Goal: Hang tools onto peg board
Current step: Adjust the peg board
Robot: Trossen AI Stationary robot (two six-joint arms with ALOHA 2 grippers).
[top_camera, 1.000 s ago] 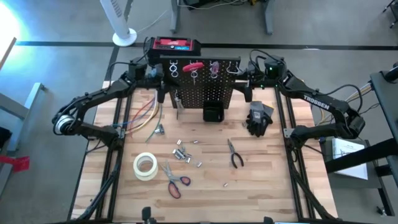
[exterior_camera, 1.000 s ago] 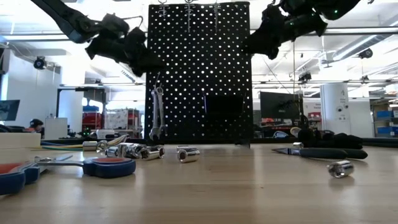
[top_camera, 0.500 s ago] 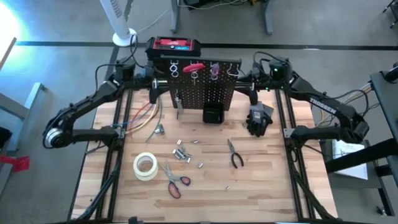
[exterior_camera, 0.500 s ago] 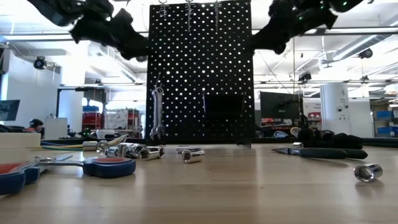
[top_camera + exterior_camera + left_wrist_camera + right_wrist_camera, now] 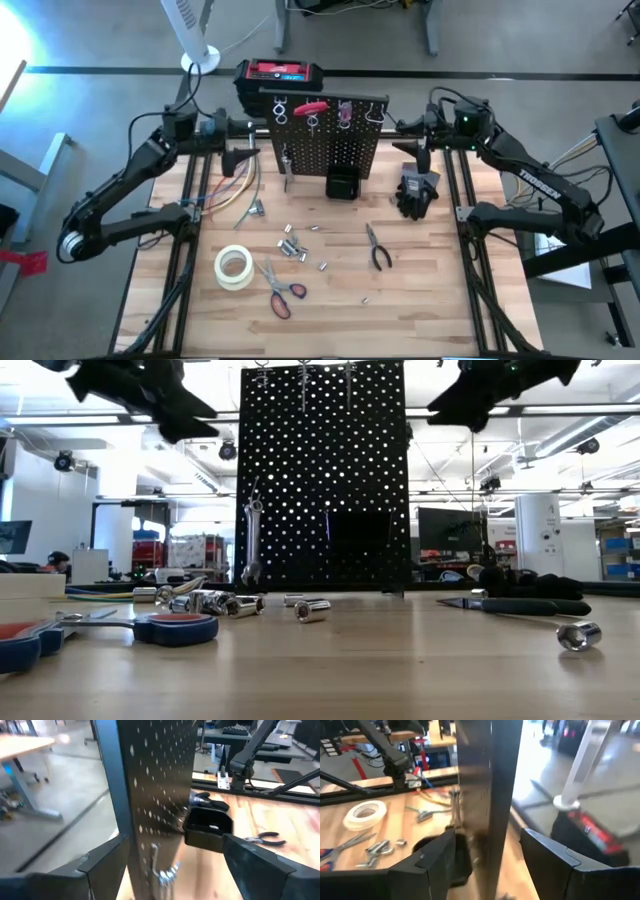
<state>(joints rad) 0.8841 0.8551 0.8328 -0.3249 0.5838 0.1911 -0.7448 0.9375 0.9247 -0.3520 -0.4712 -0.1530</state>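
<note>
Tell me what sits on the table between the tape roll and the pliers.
In the high view, a loose scatter of small silver sockets lies between the white tape roll and the black-handled pliers; the scissors lie there too, just right of the tape.

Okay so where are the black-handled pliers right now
In the high view the black-handled pliers lie flat on the table's right half, in front of the peg board, below the black glove and right of the scattered sockets.

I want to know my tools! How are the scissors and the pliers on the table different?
The scissors have red handles; the pliers have black handles. The scissors lie near the table's front beside the white tape roll; the pliers lie farther right, below the black glove. Both lie flat on the table, not yet hung on the peg board.
</note>
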